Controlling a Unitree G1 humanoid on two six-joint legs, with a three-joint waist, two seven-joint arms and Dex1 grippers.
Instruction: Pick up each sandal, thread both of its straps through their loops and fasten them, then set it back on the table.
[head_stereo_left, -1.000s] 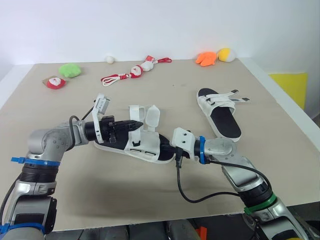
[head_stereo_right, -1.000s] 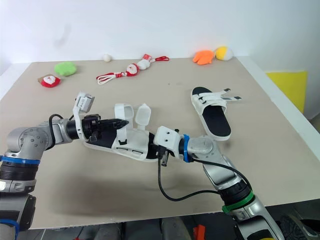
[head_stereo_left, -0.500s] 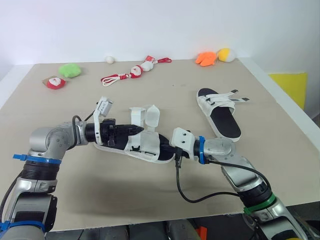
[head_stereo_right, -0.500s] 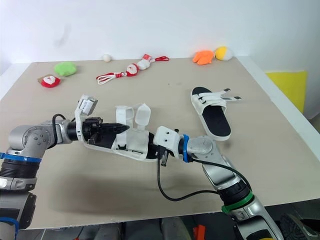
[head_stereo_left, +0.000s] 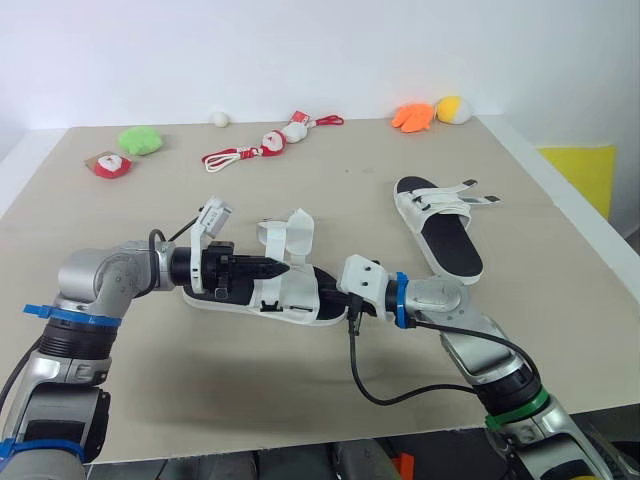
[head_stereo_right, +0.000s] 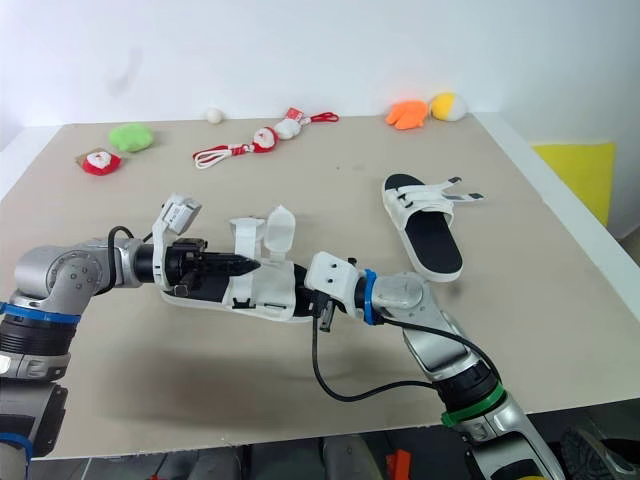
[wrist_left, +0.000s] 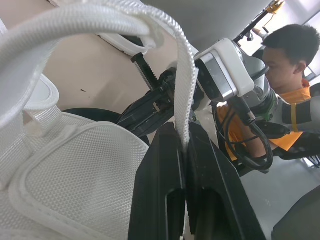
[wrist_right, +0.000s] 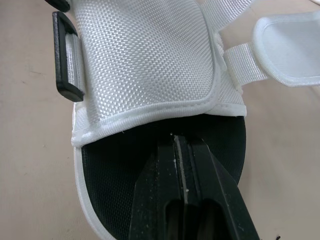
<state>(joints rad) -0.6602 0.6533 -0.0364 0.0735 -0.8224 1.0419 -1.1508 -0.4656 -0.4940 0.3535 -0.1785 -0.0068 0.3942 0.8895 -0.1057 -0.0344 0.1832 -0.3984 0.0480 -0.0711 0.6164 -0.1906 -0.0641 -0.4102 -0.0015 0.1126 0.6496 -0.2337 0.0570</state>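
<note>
The near sandal (head_stereo_left: 285, 298), white with a black footbed, lies between my two grippers at the table's middle. My left gripper (head_stereo_left: 280, 266) reaches in over it from the left and is shut on one white strap (wrist_left: 185, 85), which loops up from the upper. The other strap (head_stereo_left: 299, 229) stands up beside it. My right gripper (head_stereo_left: 337, 301) is shut and rests on the sandal's footbed at the opposite end, and a thin white edge shows between its fingers (wrist_right: 160, 170). A black loop (wrist_right: 64, 59) sits on the upper's side. The second sandal (head_stereo_left: 438, 226) lies to the right with its straps loose.
Small plush toys line the far edge: a green one (head_stereo_left: 140, 140), a red and white one (head_stereo_left: 108, 165), corded Santa toys (head_stereo_left: 266, 144), an orange one (head_stereo_left: 411, 116) and a yellow one (head_stereo_left: 453, 108). A person (wrist_left: 292, 65) is beyond my right arm.
My left gripper has slid to the right along the sandal and is still shut, and both upright straps still stand. The right gripper has kept its place.
</note>
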